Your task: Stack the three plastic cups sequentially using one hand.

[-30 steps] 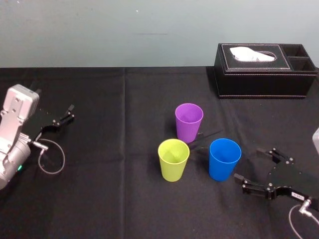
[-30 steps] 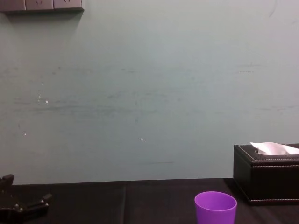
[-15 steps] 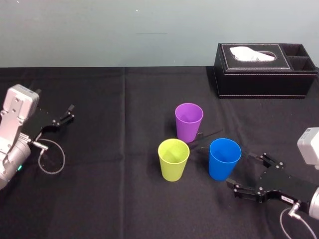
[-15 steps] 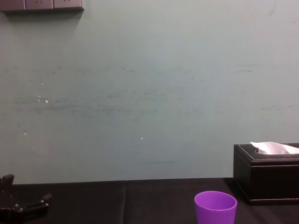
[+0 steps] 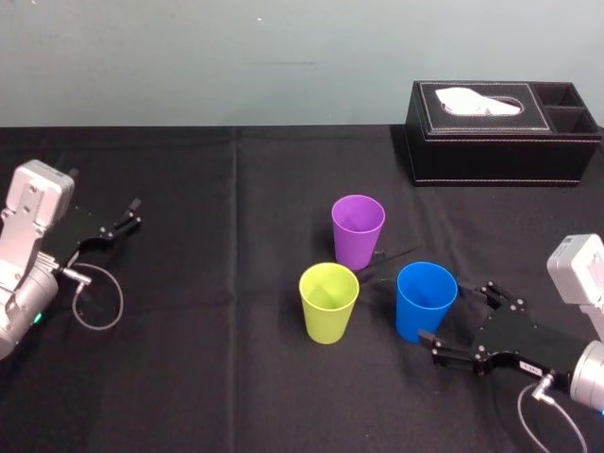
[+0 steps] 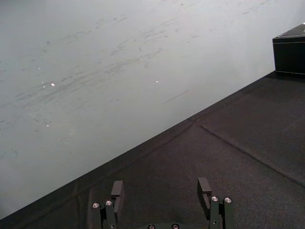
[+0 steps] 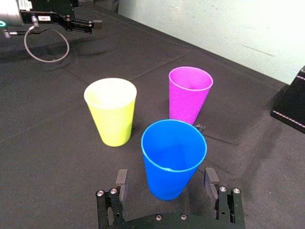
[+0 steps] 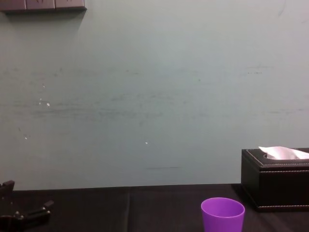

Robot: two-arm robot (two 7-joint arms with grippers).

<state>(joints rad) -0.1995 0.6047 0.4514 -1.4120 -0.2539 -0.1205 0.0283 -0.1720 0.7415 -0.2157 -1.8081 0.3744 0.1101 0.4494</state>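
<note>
Three plastic cups stand upright and apart on the black table: a purple cup (image 5: 358, 231) at the back, a yellow-green cup (image 5: 328, 302) at the front left and a blue cup (image 5: 426, 300) at the front right. My right gripper (image 5: 460, 319) is low at the blue cup's right side, open. In the right wrist view its fingers (image 7: 121, 179) flank the blue cup (image 7: 174, 160) near its base, with a small gap on each side. The yellow-green cup (image 7: 111, 110) and the purple cup (image 7: 189, 94) stand beyond it. My left gripper (image 5: 130, 215) rests open at the far left.
A black tissue box (image 5: 500, 132) stands at the back right of the table, also in the chest view (image 8: 275, 179) behind the purple cup (image 8: 222, 214). A grey cable loop (image 5: 94, 302) hangs by the left arm. Bare black cloth (image 5: 217, 283) lies between the left arm and the cups.
My right gripper has slid left and forward toward the blue cup, so that its open fingers now stand on either side of it. The cups and the left arm have not moved.
</note>
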